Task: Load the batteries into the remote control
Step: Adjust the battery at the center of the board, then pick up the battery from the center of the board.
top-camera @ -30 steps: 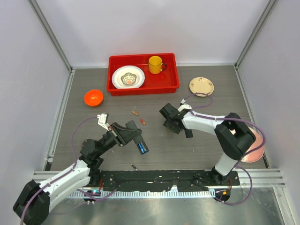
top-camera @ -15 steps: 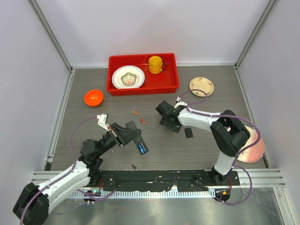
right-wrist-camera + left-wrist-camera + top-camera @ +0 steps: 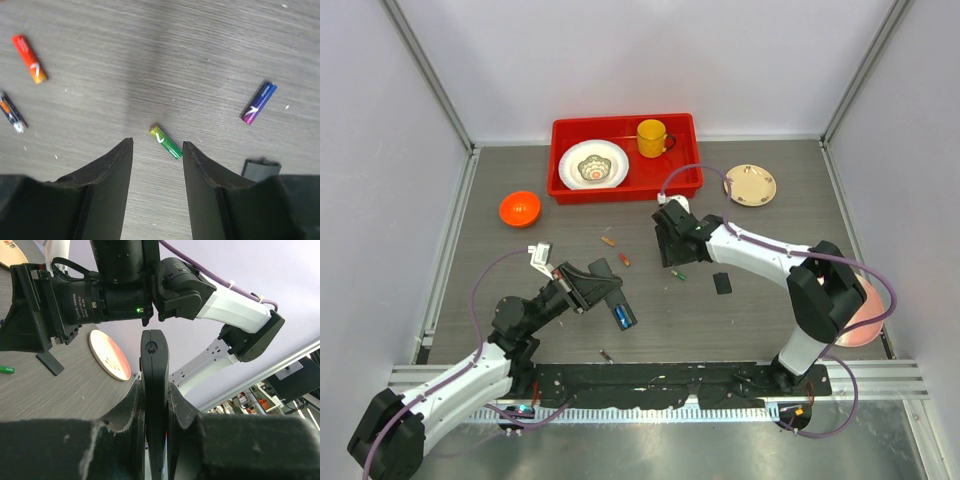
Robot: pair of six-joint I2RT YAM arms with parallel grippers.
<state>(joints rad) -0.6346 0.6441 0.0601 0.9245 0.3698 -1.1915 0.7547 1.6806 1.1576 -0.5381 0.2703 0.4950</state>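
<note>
While holding the remote [image 3: 152, 350] clamped edge-up in the left gripper [image 3: 155, 390], bring the right gripper [image 3: 157, 146], jaws spread, straight down on the green battery [image 3: 166, 142] lying aslant on the table [image 3: 150, 50] between them, turning to square up before closing mid-length.

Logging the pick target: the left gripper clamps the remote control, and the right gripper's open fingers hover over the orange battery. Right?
No. In the right wrist view the right gripper, open, hovers over the green battery; the orange battery lies well to one side. The left gripper does clamp the remote control.
</note>
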